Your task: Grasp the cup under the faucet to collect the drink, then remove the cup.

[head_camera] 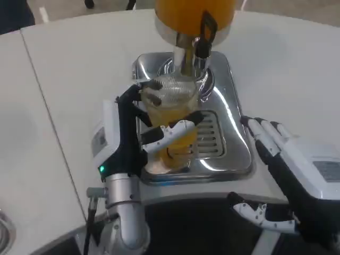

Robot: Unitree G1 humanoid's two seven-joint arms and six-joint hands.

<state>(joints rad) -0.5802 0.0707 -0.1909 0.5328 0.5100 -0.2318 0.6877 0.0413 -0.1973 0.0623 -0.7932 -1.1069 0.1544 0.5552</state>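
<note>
Cup of clear, thin plastic, part full of orange drink, sits clamped in your left hand's fingers above the steel tray; hold mid-wall gently, since it likely flexes and slops. Your right hand waits with fingers apart.

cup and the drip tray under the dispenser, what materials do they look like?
Ribbed clear cup, held by the left hand: looks like thin transparent plastic; the orange drink shows through its wall, though glass can't be ruled out. Shiny silver drip tray: looks like polished stainless steel, mirror-like, with bright reflections and a slotted grate.
</note>
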